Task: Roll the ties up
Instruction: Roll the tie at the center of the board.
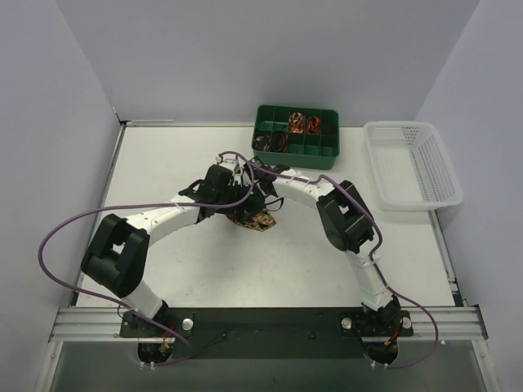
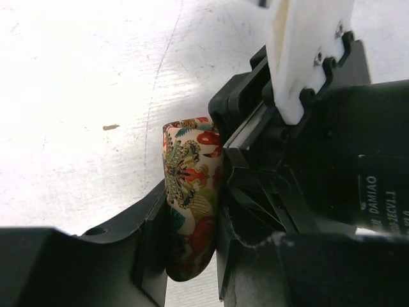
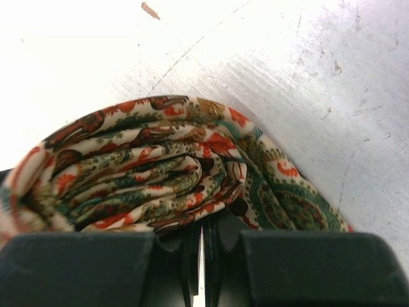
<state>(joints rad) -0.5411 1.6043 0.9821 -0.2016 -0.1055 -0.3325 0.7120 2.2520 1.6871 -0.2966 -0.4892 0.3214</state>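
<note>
- Your left fingers pinch the tie, a tightly wound patterned coil wedged between them, with fabric touching both inner faces.
- Your right fingers are pressed together, and the same coil lies right against their tips. You cannot tell whether a layer of cloth is caught in the slit.
- Both pairs of fingers meet at that coil, low over the white worktop. Whether the coil touches the surface is unclear.
- Beyond the fingers, well apart, a green tray with compartments holds more rolled ties in several cells.
- Right of the tray, farther from your fingers, sits a white basket.
</note>
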